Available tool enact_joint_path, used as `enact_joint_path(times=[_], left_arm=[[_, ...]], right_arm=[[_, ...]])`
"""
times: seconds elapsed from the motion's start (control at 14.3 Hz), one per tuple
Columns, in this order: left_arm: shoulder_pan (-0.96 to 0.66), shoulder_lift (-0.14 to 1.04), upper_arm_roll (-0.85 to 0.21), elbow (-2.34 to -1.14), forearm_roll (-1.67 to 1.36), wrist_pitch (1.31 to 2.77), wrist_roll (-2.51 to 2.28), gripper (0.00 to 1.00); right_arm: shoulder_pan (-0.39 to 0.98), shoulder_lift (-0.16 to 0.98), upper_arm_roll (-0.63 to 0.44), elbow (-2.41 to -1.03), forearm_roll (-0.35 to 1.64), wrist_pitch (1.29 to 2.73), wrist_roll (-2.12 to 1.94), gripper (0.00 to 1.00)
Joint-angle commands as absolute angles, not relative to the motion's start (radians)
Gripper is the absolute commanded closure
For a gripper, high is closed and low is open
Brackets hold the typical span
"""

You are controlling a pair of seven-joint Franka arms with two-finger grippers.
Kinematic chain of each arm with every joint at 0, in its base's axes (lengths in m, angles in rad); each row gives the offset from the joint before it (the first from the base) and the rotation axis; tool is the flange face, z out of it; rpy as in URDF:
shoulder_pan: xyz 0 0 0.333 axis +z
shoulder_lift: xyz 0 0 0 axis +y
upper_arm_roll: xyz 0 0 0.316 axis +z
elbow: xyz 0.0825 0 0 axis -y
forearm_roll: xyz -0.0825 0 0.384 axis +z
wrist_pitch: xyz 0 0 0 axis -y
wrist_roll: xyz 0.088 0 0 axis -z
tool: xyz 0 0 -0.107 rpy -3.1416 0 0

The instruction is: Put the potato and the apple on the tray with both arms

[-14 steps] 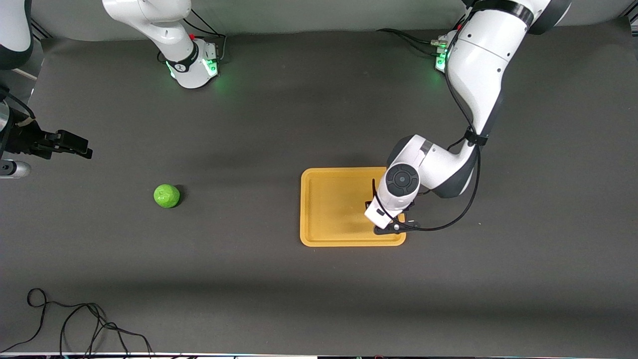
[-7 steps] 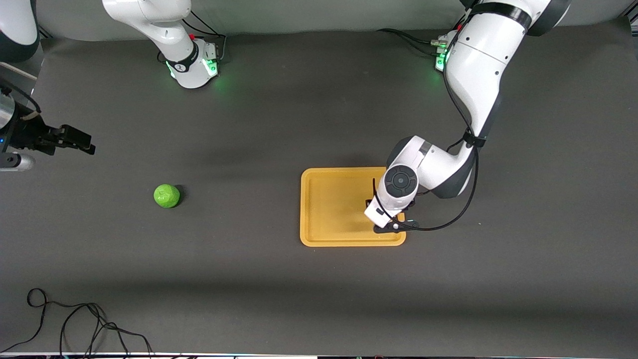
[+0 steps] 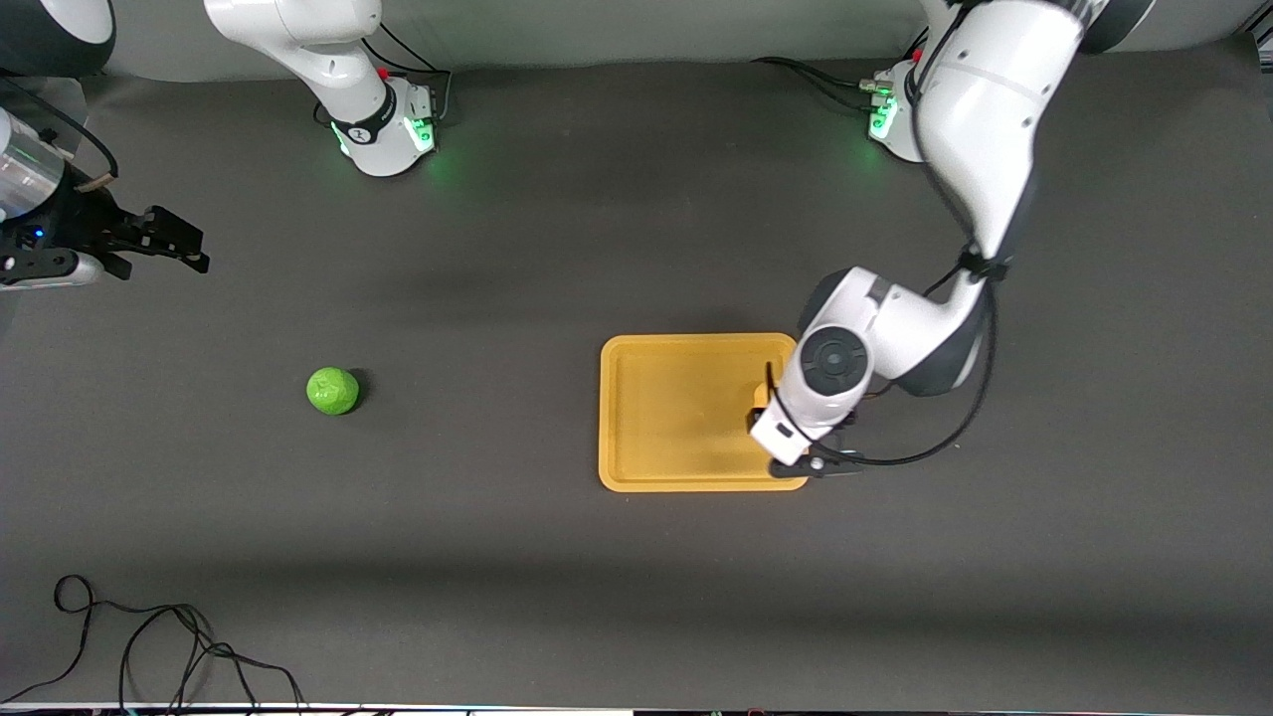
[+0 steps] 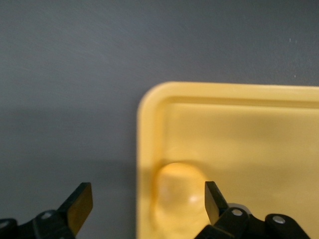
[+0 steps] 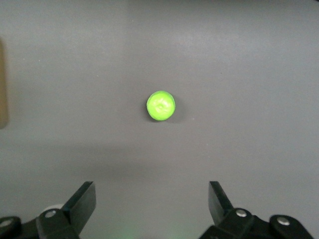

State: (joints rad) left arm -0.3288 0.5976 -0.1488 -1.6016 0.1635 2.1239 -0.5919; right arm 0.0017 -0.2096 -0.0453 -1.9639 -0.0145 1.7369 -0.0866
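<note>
Two claws are in sight, both spread and holding nothing. The left claw [image 4: 144, 209] hangs over the tray [image 3: 656, 418] at lower centre of the front view, above the tray's edge toward the left arm's end of the worktop [image 3: 636, 577]. The potato [image 4: 180, 196] lies in the tray just inside that rim; its long axis cannot be told. The right claw [image 5: 152, 204] waits over bare worktop, upper left in the front view. The apple [image 3: 333, 391] sits alone at centre left, well apart from the tray. No writing is readable.
</note>
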Motion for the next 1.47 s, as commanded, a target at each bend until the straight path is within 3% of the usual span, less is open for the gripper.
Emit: enact_joint_path(times=[0.0,0.28,0.63,1.12,1.4], left_arm=[[-0.270,0.474,-0.149,-1.628,0.176,2.034,-0.510,0.00],[-0.119,0.326,-0.155,-1.631,0.147,1.886,-0.317,0.00],[0.030,0.169,-0.152,-1.634,0.078,1.773,-0.222,0.00],[0.063,0.028,-0.150,-1.724,0.060,1.763,-0.144,0.00],[0.063,0.002,-0.150,-1.718,0.045,1.706,-0.115,0.00]], right_arm=[[0.014,-0.216,-0.058,-2.080,-0.005,1.863,-0.117,0.00],[0.011,-0.152,-0.058,-2.223,-0.005,2.087,-0.166,0.00],[0.014,0.037,-0.058,-2.243,0.002,2.279,-0.166,0.00],[0.014,0.178,-0.057,-2.391,0.003,2.661,-0.169,0.00],[0.015,0.276,-0.054,-2.427,0.003,2.850,-0.170,0.00]])
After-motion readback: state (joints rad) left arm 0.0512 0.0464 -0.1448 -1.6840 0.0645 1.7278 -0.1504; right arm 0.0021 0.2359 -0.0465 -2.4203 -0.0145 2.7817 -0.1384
